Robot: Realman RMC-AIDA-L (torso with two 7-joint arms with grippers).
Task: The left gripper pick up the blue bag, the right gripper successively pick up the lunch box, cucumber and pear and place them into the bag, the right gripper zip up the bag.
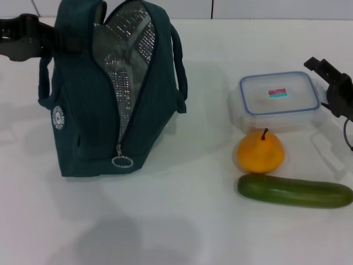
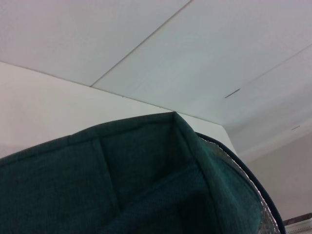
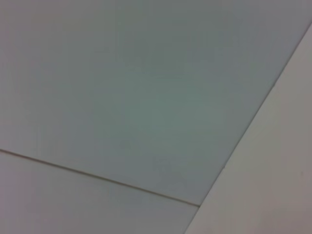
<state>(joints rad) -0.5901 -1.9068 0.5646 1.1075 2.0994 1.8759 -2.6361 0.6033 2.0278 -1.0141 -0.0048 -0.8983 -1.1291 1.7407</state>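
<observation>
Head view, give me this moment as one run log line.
left gripper at dark teal fabric bag, unzipped | right gripper beside clear blue-rimmed lunch box | nothing packed

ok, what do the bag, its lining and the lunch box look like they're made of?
Bag: dark teal woven fabric, matte, with a visible ribbed weave; probably synthetic.
Lining: silver foil-like sheet, shiny, with a quilted embossed pattern.
Lunch box: clear, glossy, rigid-looking plastic with a blue-rimmed lid; the table shows through its walls.
</observation>
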